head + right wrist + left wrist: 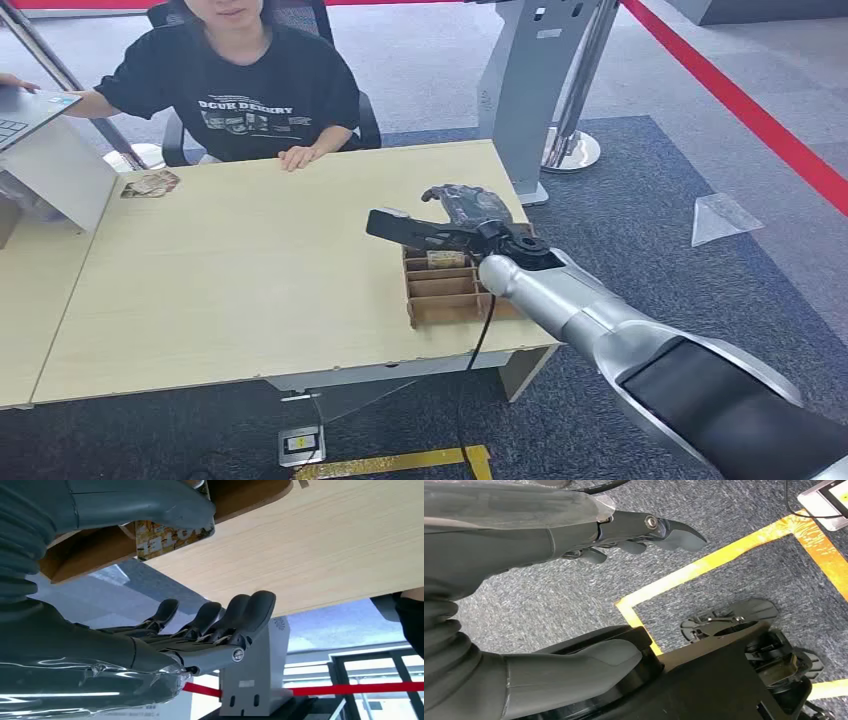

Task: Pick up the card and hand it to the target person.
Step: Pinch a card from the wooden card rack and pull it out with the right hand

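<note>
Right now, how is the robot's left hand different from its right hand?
The right hand is raised over the wooden card rack on the table; the left hand hangs low over the carpet floor. The right hand's thumb hovers by a card in the rack; the left hand is near nothing. Both hold nothing.

Light wood table (250,270); blue-grey carpet floor (640,200); red barrier tape (740,105); yellow floor marking (400,463); grey stand (535,90); black office chair (368,120).
</note>
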Robot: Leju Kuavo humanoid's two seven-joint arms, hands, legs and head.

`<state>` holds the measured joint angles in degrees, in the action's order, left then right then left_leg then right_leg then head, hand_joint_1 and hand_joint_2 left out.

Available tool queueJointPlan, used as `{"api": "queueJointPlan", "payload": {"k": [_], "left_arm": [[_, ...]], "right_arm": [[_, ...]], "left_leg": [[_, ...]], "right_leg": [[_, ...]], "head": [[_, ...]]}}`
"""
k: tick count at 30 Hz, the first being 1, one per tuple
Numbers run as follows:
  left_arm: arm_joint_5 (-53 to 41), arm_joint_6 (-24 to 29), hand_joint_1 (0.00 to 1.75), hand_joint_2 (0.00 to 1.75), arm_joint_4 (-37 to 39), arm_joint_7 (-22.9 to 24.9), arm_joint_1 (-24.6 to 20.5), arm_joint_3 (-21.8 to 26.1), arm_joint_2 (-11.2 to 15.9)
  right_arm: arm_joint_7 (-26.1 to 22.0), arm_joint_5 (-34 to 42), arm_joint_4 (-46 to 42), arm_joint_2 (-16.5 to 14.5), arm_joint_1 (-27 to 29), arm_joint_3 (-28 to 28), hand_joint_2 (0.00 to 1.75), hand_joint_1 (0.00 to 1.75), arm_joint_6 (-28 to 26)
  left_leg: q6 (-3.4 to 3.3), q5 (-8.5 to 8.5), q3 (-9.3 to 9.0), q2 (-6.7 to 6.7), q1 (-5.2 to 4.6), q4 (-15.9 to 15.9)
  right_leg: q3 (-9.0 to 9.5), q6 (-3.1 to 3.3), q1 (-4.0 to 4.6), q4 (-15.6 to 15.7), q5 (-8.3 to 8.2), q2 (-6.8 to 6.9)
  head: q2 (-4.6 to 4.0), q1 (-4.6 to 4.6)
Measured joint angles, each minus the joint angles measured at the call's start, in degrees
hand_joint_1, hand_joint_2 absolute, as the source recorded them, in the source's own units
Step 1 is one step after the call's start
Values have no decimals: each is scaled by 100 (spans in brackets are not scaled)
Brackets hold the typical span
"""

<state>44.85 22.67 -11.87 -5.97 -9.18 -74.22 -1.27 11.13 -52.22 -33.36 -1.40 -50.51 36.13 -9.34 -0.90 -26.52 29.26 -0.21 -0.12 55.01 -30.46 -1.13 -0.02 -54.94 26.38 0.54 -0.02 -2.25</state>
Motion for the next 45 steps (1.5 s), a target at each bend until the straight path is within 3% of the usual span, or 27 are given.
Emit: {"api": "queueJointPlan", "payload": {"k": [11, 21, 28, 34, 38, 40, 43, 45], "left_arm": [[-3, -8, 0, 175, 0, -1, 5, 0, 0], [-26, -46, 0, 175, 0, -24, 3, -1, 2], [-26, -55, 0, 175, 0, -26, 2, 0, 7], [-28, -58, 0, 175, 0, -27, 1, -1, 7], [-26, -59, 0, 175, 0, -45, 0, -1, 7], [-23, -59, 0, 175, 0, -61, -1, 0, 7], [-20, -60, 0, 175, 0, -66, -2, 0, 7], [-20, -62, 0, 175, 0, -66, -4, -1, 7]], "right_arm": [[15, 9, 34, 78, -138, 20, 175, 49, 185], [19, 112, 32, 220, -182, 72, 175, 58, 544], [62, 187, 32, 306, -224, 92, 175, 80, 741], [66, 205, 32, 357, -230, 116, 175, 82, 793], [34, 232, 33, 374, -253, 131, 175, 95, 897], [11, 252, 35, 381, -265, 138, 175, 90, 949], [-10, 271, 38, 393, -283, 146, 175, 68, 991], [-25, 280, 43, 402, -302, 155, 175, 70, 1000]], "left_leg": [[0, 0, 0, 0, 0, 1], [0, 0, -1, 0, 0, 1], [0, 0, -1, 0, 0, 2], [0, 0, -1, 0, 0, 2], [0, 0, -1, 0, 0, 2], [0, 0, -1, 0, 0, 2], [0, 0, -1, 0, 0, 2], [0, 0, -1, 0, 0, 2]], "right_leg": [[0, -1, 0, 0, -1, 0], [0, -2, 0, 0, -1, 0], [0, -2, 0, 0, -1, -1], [1, -2, 0, 0, -2, -1], [0, -2, 0, 0, -2, -1], [0, -2, 0, 0, -2, -1], [0, -2, 0, 0, -2, -1], [0, -2, 0, 0, -2, -1]], "head": [[0, 0], [0, 0], [0, 0], [0, 0], [0, 0], [-1, 0], [-1, 0], [-1, 0]]}}
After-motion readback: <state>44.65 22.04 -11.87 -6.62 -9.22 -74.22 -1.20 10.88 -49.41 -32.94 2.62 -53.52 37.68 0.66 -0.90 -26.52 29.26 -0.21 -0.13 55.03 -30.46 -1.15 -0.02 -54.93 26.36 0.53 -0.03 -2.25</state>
